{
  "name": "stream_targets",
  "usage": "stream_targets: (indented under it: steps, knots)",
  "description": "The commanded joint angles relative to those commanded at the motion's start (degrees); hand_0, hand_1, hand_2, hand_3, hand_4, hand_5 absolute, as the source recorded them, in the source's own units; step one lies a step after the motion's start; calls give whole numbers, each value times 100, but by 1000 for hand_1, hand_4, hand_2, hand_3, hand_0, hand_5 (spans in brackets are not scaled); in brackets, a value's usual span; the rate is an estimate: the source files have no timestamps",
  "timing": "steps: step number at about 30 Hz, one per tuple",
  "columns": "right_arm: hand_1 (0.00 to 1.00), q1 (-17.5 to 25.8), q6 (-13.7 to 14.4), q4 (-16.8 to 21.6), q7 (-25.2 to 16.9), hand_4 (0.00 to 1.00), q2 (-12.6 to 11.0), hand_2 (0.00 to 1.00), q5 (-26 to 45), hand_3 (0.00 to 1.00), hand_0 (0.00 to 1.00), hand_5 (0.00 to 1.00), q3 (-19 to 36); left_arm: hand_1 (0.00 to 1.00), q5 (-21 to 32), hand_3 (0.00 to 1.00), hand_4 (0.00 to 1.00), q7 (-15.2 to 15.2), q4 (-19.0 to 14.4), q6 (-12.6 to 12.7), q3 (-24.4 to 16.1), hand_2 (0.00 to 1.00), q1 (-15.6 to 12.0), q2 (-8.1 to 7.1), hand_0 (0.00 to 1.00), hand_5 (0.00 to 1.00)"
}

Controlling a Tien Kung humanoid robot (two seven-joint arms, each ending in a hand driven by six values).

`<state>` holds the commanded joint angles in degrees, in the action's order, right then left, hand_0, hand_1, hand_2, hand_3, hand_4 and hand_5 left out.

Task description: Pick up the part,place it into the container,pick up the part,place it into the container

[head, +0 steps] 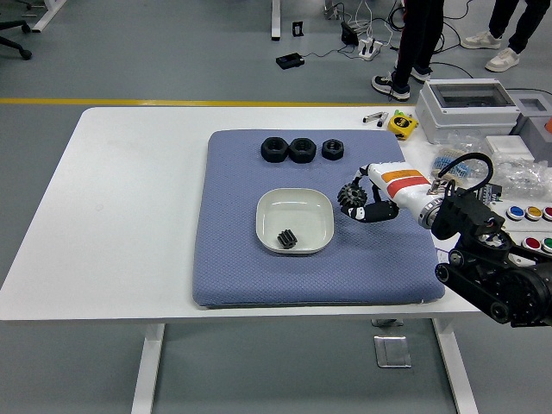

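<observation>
My right hand [360, 204] comes in from the right, its fingers curled around a black toothed gear [351, 197]. It holds the gear above the blue mat, just right of the white square dish [295, 220]. One small black gear [286, 238] lies in the dish near its front. Three black nuts [302, 149] sit in a row at the mat's far edge. My left arm is out of view.
The blue mat [241, 267] covers the table's middle. At the right stand a grey box [468, 108], a panel with coloured buttons [528, 226], plastic bags of small parts [526, 177] and a yellow tape measure [401, 124]. People's legs show at the top.
</observation>
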<state>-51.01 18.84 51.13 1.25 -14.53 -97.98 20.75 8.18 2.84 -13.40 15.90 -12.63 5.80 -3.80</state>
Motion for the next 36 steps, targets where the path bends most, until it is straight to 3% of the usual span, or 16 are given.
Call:
stream_targets:
  steps: [2, 3, 8, 9, 14, 15, 20, 21, 26, 27, 36]
  knots:
    - [63, -28, 28, 218, 13, 750, 42, 203, -33, 365, 2, 505, -52, 590, -17, 598, 589, 6, 1, 1, -11, 682, -5, -1, 619, 579]
    - [63, -47, 37, 269, 22, 811, 79, 205, -37, 375, 2, 443, -80, 590, -23, 598, 589, 9, 0, 2, -14, 682, -7, -2, 618, 579]
    - [63, -155, 41, 312, 104, 811, 334, 205, -17, 375, 2, 443, -214, 590, -44, 598, 589, 16, -2, 13, -15, 682, -9, -7, 618, 579]
    - [69, -175, 46, 300, 102, 863, 393, 210, 22, 404, 2, 371, -228, 588, -22, 598, 589, 6, -7, 13, 10, 681, -8, -11, 618, 579]
    - [69, -293, -39, 115, 182, 863, 612, 210, 43, 404, 2, 371, -332, 588, 35, 598, 589, -27, -10, 22, 47, 681, -4, -23, 618, 579]
    - [156, -310, -52, 77, 198, 801, 638, 327, 52, 447, 19, 459, -349, 589, 38, 598, 589, -29, -11, 23, 52, 680, -1, -25, 619, 579]
    - [156, -397, -143, -161, 274, 801, 780, 327, 101, 447, 19, 459, -432, 589, 88, 598, 589, -51, -20, 21, 108, 680, 30, -37, 619, 579]
    - [263, -396, -110, -174, 246, 898, 791, 544, 98, 643, 137, 438, -424, 587, 100, 598, 590, -55, -21, 20, 117, 679, 41, -39, 619, 582]
    - [263, -367, 93, -215, 164, 898, 791, 544, 112, 643, 137, 438, -374, 587, 197, 598, 590, -102, -22, 20, 182, 679, 65, -31, 619, 582]
    - [273, -367, 122, -235, 151, 939, 786, 640, 120, 856, 149, 442, -368, 587, 206, 598, 589, -107, -21, 19, 190, 680, 72, -30, 619, 578]
    - [274, -330, 147, -259, 150, 945, 708, 654, 137, 874, 150, 429, -330, 587, 217, 597, 588, -107, -20, 7, 197, 679, 90, -32, 618, 577]
